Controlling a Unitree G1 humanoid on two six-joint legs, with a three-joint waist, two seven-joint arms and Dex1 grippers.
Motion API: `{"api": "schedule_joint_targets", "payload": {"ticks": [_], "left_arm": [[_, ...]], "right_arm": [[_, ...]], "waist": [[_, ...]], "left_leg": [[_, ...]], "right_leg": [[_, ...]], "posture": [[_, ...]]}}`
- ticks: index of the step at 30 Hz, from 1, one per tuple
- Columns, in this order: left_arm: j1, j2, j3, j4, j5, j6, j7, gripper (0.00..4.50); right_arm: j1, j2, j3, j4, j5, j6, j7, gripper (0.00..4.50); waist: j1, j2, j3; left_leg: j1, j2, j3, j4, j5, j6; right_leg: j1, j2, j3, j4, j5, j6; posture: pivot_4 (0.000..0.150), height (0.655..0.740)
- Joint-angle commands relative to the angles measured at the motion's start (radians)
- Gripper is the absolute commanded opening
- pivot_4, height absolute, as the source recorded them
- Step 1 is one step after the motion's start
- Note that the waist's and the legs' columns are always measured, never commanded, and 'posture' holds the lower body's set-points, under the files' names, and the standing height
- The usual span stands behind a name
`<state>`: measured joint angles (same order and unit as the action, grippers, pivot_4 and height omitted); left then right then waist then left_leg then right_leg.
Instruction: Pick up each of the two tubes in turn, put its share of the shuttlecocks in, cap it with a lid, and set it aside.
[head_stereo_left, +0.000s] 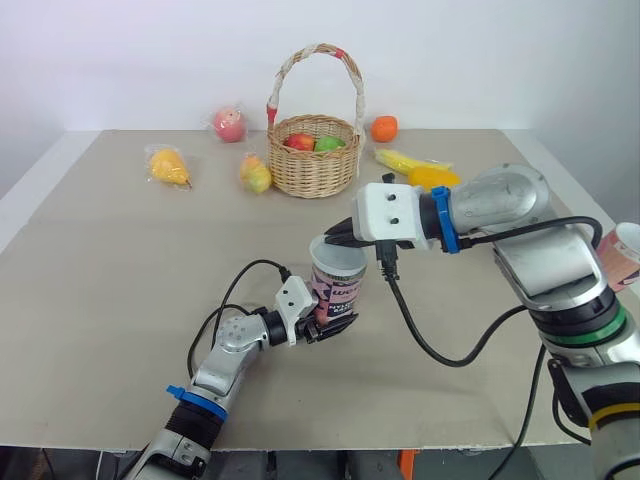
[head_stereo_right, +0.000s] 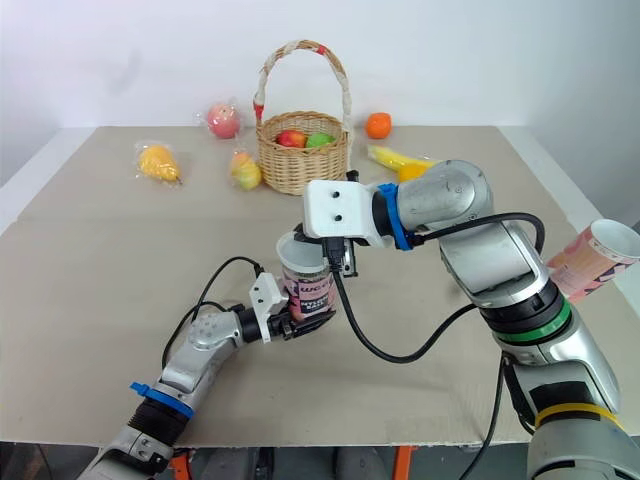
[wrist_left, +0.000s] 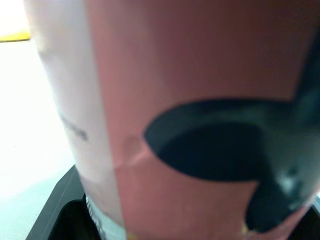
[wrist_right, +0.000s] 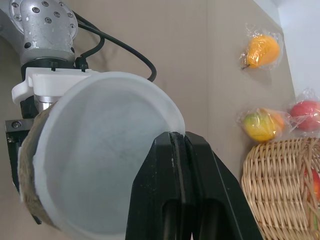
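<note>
Tube (head_stereo_left: 336, 290), pink with printed lettering, stands upright near the middle of the table (head_stereo_left: 120, 300). The left claw (head_stereo_left: 325, 325) is clenched around its lower part, one black finger showing across the front. In the left wrist view the tube's wall sits so close that its print blurs. On top lies a frosted white lid (wrist_right: 100, 150). The right claw (wrist_right: 175, 137) has its fingers pressed together on the lid's far rim, pinching it. The cloudy lid hides whatever is inside. A black cable (head_stereo_left: 420, 335) loops down from the right wrist. A second tube (head_stereo_right: 592, 258) lies tilted at the table's right edge, partly behind the right arm. Farther back stand a wicker basket (head_stereo_left: 315, 170) and wrapped fruit (head_stereo_left: 168, 166).
</note>
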<state>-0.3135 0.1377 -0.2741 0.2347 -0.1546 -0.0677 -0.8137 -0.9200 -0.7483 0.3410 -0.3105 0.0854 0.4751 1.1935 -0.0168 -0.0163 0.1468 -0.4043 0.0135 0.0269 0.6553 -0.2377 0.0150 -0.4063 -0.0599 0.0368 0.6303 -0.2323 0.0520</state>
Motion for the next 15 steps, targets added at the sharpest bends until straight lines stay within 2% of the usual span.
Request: {"api": "schedule_joint_targets", "payload": {"ticks": [1,11,15], "left_arm": [[0.021,0.009,-0.009,0.070,0.025,0.024,0.011,3.03],[0.014,0.006,-0.009,0.079,0.023,0.021,0.009,3.03],[0.014,0.004,-0.008,0.080,0.021,0.020,0.009,3.03]], "right_arm": [[-0.005,-0.033,-0.009,-0.001,-0.009,0.000,0.026,0.14],[-0.029,-0.026,-0.027,0.001,0.006,-0.015,0.032,0.14],[-0.022,0.014,-0.084,-0.008,0.076,0.021,0.005,0.14]], "waist": [[0.001,0.000,0.000],[0.001,0.000,0.000],[0.001,0.000,0.001]], "left_leg": [[0.000,0.000,0.000,0.000,0.000,0.000],[-0.002,0.000,0.000,0.000,0.000,0.000],[-0.002,0.000,0.000,-0.001,0.000,0.001]], "right_leg": [[0.000,0.000,0.000,0.000,0.000,0.000],[0.000,-0.002,-0.003,0.000,0.000,0.000],[0.000,-0.004,-0.006,0.000,0.000,0.000]], "posture": [[0.150,0.7400],[0.150,0.7400],[0.150,0.7400]]}}
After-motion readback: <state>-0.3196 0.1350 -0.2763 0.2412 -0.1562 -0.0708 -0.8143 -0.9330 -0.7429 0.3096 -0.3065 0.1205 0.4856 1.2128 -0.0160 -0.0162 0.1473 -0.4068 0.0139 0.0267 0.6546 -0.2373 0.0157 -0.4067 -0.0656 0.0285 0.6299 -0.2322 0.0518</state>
